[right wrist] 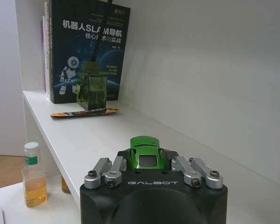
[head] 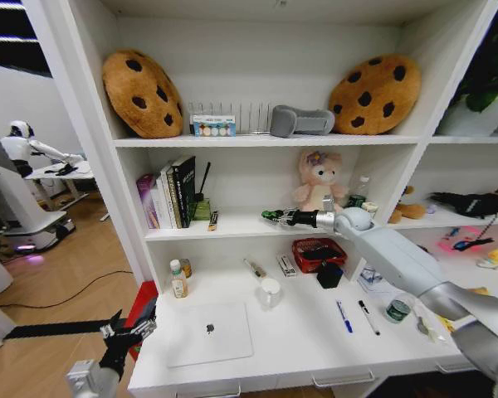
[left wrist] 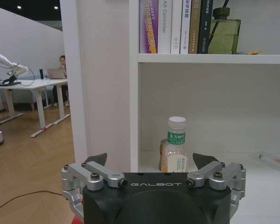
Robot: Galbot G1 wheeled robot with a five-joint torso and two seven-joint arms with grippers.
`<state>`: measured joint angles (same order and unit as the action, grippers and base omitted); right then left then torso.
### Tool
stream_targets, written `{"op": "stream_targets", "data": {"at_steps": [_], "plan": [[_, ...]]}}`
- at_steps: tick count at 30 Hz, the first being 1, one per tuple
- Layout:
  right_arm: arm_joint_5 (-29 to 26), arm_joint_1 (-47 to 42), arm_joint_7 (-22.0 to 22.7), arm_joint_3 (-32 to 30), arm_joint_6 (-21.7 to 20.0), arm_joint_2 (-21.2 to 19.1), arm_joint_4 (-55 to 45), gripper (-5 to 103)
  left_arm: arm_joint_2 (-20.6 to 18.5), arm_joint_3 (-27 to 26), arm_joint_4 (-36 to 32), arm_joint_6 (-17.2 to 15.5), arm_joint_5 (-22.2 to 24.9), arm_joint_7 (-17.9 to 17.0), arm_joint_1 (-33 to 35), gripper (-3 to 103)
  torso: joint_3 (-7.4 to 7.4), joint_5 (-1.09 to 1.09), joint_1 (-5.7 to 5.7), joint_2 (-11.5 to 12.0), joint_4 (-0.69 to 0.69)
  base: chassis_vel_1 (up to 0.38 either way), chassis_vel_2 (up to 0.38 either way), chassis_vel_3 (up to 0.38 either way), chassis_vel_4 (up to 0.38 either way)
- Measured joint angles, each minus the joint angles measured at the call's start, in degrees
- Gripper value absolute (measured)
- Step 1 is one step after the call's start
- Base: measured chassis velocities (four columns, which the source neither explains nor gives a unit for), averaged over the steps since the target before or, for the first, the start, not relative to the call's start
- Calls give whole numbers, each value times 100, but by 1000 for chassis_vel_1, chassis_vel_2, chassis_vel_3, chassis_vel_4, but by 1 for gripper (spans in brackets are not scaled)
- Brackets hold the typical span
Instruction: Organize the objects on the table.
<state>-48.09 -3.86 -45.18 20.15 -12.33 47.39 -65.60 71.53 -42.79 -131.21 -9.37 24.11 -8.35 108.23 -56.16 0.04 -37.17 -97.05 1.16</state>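
1. I take the row of books (head: pixel 170 192) on the middle shelf (head: pixel 241 224) as my landmark. My right gripper (head: pixel 274 216) is reached out over that shelf, to the plush toy's side of the books and near the shelf's front edge.

2. In the right wrist view its fingers are pinched on the green toy car (right wrist: pixel 148 153), which sits low between them, nose toward the books. The car looks just above or barely on the shelf board; I cannot tell which.

3. Between the car and the books I see a green glass bottle (right wrist: pixel 91 89) and a slim orange packet (right wrist: pixel 84 113) lying flat on the shelf.

4. So I judge the step in hand to be putting the car away on this shelf. The next move calls for a gentle lowering until the wheels rest, then parting the fingers without nudging it, since it may roll.

5. My left gripper (head: pixel 126 333) hangs idle below the books, off the table's (head: pixel 299 348) left front corner, fingers spread with nothing between them.

6. Below the books, on the table, the silver laptop (head: pixel 209 332) lies closed; the blue pen (head: pixel 344 317) and black pen (head: pixel 368 317) lie farther right.
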Motion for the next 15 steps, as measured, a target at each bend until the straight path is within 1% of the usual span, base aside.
{"op": "stream_targets", "data": {"at_steps": [3,8,15], "plan": [[67,50,4,51,24,94,146,36,3,4,12,0,7,0,-5,100,0,1,0,0,-1,0,0,0,0],[89,67,6,113,54,134,243,36,-2,-3,33,0,22,0,-13,100,0,1,0,0,0,0,0,0,0],[85,62,162,122,104,225,403,36,3,10,45,0,29,-1,-34,100,0,1,0,0,0,0,0,0,0]]}}
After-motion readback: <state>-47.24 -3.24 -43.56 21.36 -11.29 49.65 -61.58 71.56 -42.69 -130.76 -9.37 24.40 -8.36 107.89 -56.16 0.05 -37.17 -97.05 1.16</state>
